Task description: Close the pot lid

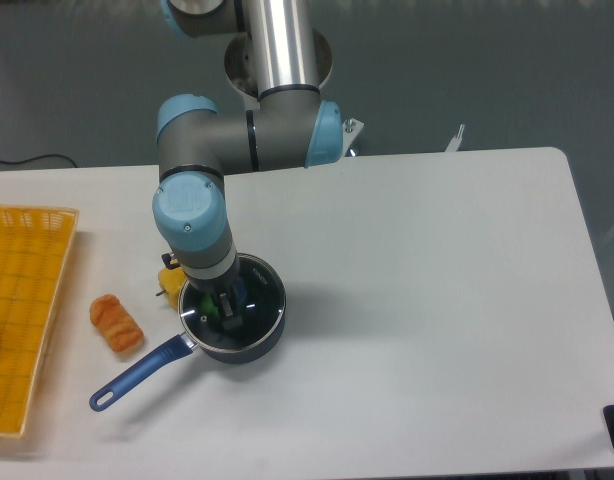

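Pot (249, 338): small, round, dark grey, standing on the white counter (427, 300) left of centre. Long blue handle (137, 375) runs out toward the lower left.

Lid (263, 300): clear glass disc with thin silver rim, lying over the pot's mouth; rim appears to follow the pot's edge. Whether it sits fully seated cannot be told, as the arm covers its left part.

Pincer (227, 312): directly above the lid's centre, pointing down, dark fingers reaching the area of the knob. The knob itself cannot be made out. Whether the fingers are pressed together on it or spread cannot be told from this view.

Arm (192, 215): grey with light blue joints, dropping from the top of the picture onto the pot.

Something green (213, 308): visible through the glass, inside the pot.

Yellow item (170, 281): just beside the pot, at its upper left, partly hidden by the arm.

Bread roll (116, 324): orange-brown, on the counter left of the pot, apart from it.

Basket (22, 310): yellow, at the counter's left edge.
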Robot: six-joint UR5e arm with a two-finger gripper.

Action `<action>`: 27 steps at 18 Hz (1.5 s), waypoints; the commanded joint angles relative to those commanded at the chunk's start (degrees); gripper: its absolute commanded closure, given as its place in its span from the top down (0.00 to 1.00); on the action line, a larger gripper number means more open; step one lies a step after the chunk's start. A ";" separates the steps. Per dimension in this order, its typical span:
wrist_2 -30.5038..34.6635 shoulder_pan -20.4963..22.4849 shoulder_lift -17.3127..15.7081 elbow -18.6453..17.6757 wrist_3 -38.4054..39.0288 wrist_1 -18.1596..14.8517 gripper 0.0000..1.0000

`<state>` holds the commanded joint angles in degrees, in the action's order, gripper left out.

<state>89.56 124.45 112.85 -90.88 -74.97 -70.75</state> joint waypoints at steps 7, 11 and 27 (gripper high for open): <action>0.00 0.00 0.00 -0.09 -0.09 0.00 0.60; 0.17 -0.09 0.09 -0.26 -0.35 0.09 0.86; -2.29 3.69 -3.60 2.99 -3.59 -0.18 1.00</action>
<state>87.28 128.14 109.25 -87.89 -78.56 -70.93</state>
